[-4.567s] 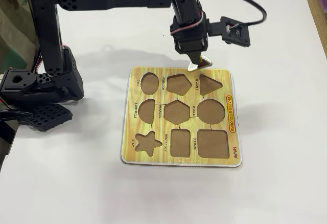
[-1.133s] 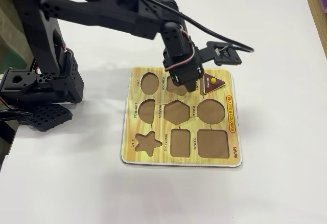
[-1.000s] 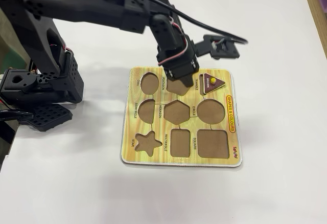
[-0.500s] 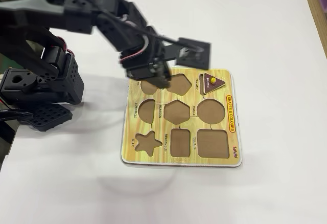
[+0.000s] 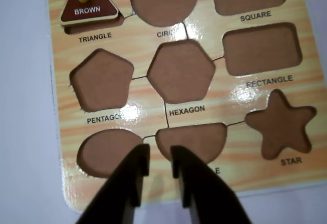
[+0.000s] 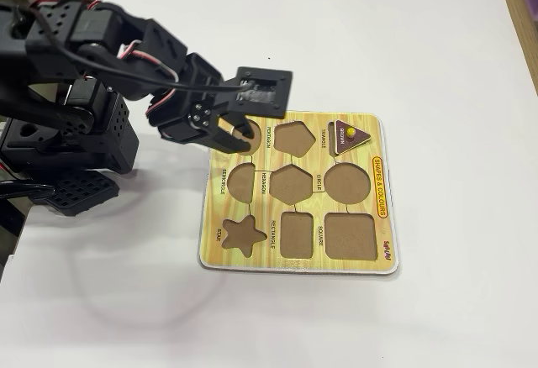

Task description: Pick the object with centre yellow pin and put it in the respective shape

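The object with centre yellow pin (image 5: 89, 8) is a dark-brown triangle labelled BROWN. It lies on the triangle recess of the yellow shape board (image 5: 232, 97), shifted slightly so a strip of the recess shows beside it. In the fixed view the object with centre yellow pin (image 6: 347, 135) is at the board's (image 6: 382, 246) far right corner. My gripper (image 5: 159, 158) hovers over the opposite side of the board, between the oval and semicircle recesses. Its black fingers stand a narrow gap apart with nothing between them. In the fixed view the gripper (image 6: 239, 139) hangs over the oval recess.
The other recesses of the board, among them hexagon (image 5: 181, 70), star (image 5: 280, 124) and square (image 6: 350, 235), hold nothing. The arm's black base (image 6: 67, 145) stands left of the board on the white table. A wooden edge (image 6: 523, 7) runs along the far right.
The arm has swung left across the board, away from the triangle piece, and has drawn back toward its base. The piece stays on the triangle recess.
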You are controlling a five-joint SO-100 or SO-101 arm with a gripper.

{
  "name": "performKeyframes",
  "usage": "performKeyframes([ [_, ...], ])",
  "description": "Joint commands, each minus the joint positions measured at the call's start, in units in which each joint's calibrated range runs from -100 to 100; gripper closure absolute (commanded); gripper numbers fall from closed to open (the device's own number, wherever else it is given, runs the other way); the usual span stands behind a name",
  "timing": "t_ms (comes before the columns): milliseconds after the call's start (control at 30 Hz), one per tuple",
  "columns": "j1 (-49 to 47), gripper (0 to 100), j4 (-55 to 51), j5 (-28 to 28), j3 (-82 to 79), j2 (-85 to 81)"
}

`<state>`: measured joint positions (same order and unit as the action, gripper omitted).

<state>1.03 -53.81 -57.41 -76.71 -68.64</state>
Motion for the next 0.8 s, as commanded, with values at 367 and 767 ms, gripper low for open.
performKeyframes([
  [367,0.6,95,0.6,-0.2,-20.8,-21.3],
  [767,0.7,94,-9.7,-0.1,-22.1,-21.5],
])
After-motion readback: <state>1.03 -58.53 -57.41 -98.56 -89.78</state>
